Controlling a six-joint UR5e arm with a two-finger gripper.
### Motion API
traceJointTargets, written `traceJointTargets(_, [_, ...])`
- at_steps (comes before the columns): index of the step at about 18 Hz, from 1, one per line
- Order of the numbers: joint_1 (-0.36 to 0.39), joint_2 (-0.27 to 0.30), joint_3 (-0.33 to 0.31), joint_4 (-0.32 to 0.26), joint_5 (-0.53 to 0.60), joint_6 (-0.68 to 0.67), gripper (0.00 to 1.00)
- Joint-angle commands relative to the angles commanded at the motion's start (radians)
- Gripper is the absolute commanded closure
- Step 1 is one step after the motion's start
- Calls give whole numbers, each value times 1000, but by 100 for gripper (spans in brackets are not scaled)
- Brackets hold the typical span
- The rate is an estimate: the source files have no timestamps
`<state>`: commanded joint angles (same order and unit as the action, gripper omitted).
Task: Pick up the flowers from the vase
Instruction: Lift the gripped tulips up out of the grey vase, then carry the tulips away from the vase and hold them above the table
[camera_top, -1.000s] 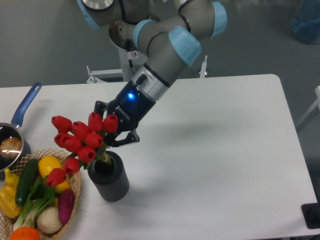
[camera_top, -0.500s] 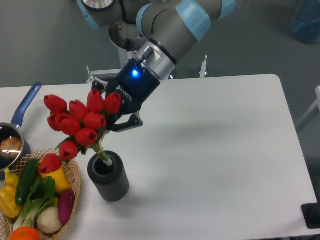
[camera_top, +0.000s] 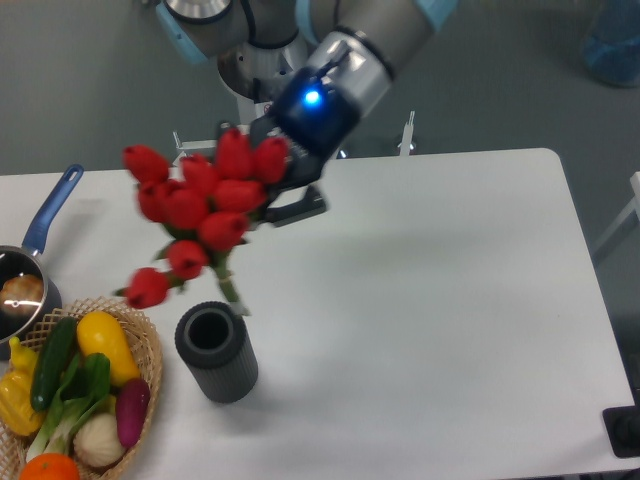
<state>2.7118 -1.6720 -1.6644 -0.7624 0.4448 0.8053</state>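
Observation:
The flowers (camera_top: 200, 205), a bunch of red tulip buds on green stems, hang in the air above the table, blurred by motion. Their stem ends (camera_top: 233, 297) are just above and clear of the vase. My gripper (camera_top: 262, 200) is shut on the bunch just below the buds, mostly hidden behind them. The vase (camera_top: 216, 352), a dark grey ribbed cylinder, stands upright on the white table with its round hole showing empty.
A wicker basket (camera_top: 151, 352) of vegetables stands at the front left, right beside the vase. A blue-handled metal pot (camera_top: 28, 270) sits at the left edge. The white table (camera_top: 430, 300) stretches to the right.
My gripper has risen and moved to the right with the flowers. The stems, earlier inside the vase, have come out of its hole. The vase has stayed in place.

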Motion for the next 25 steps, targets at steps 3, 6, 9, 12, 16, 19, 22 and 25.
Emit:
traceJointTargets(3, [66, -9, 2, 3, 58, 11, 100])
traceJointTargets(6, [89, -38, 2, 5, 158, 44, 100])
traceJointTargets(9, [108, -60, -11, 3, 334, 150, 100])
traceJointTargets(12, [97, -61, -47, 2, 540, 189, 100])
traceJointTargets(16, [95, -95, -66, -14, 652, 190, 94])
traceJointTargets(19, [37, -176, -22, -17, 823, 190, 96])
traceJointTargets(22, [-24, -241, 35, -23, 972, 227, 94])
traceJointTargets(25, [-49, -264, 54, -38, 1034, 230, 92])
